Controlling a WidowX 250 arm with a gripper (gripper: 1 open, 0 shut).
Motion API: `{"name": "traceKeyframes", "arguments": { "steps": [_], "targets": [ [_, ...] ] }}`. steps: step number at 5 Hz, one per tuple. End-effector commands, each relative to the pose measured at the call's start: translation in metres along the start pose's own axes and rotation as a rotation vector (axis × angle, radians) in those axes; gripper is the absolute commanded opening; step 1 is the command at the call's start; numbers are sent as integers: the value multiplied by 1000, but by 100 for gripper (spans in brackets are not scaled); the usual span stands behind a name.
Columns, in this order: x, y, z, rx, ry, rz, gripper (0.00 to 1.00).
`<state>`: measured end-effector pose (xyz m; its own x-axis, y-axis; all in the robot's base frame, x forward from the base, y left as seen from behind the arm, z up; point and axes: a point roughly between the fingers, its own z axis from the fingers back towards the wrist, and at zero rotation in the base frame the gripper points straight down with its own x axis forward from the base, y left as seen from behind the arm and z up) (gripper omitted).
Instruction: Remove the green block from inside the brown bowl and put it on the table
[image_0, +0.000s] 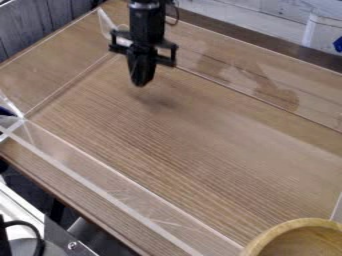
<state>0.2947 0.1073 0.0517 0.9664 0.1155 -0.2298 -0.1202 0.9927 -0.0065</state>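
Near the far end of the brown wood-grain tabletop (187, 140), my tool (142, 80) hangs pinched tight, nothing visible in it. At the near right corner shows the tan wooden bowl's rim (287, 237); the green block is out of sight, so removal looks unstarted.

You see white object (311, 28) past desk's (201, 140) far right corner; black cable (14, 236) below desk's near left edge.
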Motion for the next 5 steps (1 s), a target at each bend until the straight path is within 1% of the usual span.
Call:
{"name": "traceKeyframes", "arguments": {
  "steps": [1,2,3,4,5],
  "targets": [
    [11,4,5,43,-35,27,0],
    [14,3,-4,61,-15,46,0],
    [9,5,-7,38,-40,22,0],
    [5,5,-2,14,-66,-3,0],
    [-9,1,3,45,-94,-10,0]
  ]
}}
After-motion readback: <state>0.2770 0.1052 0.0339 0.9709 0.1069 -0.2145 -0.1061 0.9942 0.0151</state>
